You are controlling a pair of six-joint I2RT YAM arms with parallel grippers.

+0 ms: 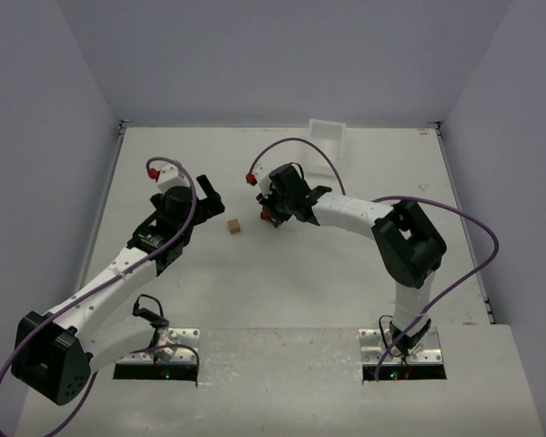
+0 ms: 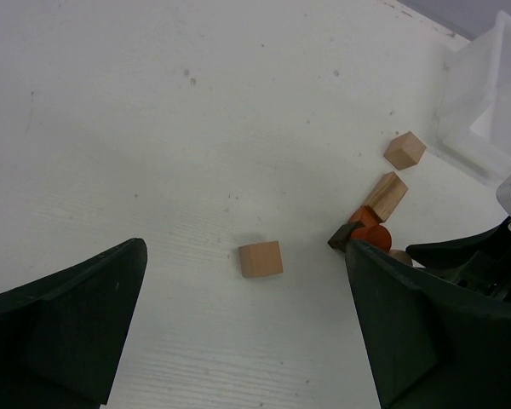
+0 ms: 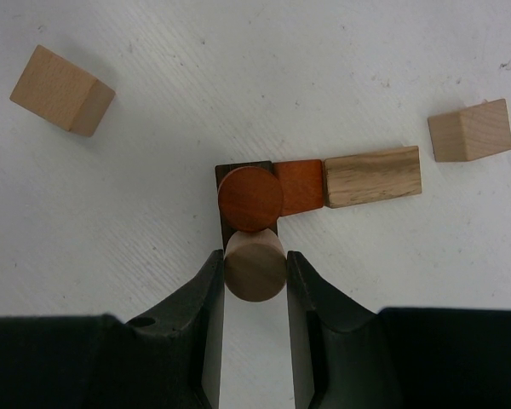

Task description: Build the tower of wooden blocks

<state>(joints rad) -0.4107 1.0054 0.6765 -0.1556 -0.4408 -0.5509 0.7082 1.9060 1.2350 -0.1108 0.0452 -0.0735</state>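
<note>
While the right gripper (image 3: 254, 260) pinches a light tan cylinder (image 3: 255, 271) between narrowly parted fingers, that cylinder touches an orange-brown cylinder (image 3: 249, 198) standing on a dark block (image 3: 228, 173). At the dark block's 3 o'clock, an orange block (image 3: 302, 186) and a tan bar (image 3: 372, 175) lie end to end. A first tan cube (image 3: 470, 129) sits beyond them, and a second tan cube (image 3: 61, 89) sits at 10 o'clock. The left gripper (image 2: 245, 249) gapes wide and empty near the second cube.

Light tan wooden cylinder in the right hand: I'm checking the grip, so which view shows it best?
Right wrist view: the light tan wooden cylinder sits end-on, clamped in the right hand. The left wrist view shows at most a sliver; in the top external view the hand hides it.
</note>
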